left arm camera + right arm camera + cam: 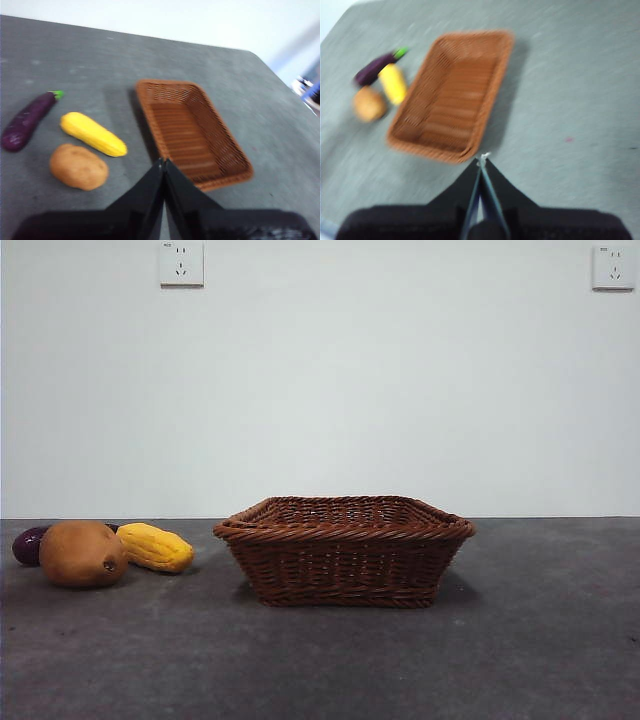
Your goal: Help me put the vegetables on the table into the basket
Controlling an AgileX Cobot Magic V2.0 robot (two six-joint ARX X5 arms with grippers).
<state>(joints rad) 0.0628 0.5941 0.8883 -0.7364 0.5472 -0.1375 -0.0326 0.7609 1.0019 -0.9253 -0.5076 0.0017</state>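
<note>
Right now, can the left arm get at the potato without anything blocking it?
Probably yes: the potato lies in the open on the table, nothing above it, nearest the left gripper, beside the yellow vegetable.

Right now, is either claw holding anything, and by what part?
Nothing is held. The left gripper and right gripper are both shut on nothing, high above the table.

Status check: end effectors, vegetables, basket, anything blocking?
Left end effector and right end effector shut, empty, high above table. Potato, yellow vegetable, eggplant on table beside empty basket. Nothing blocking.
</note>
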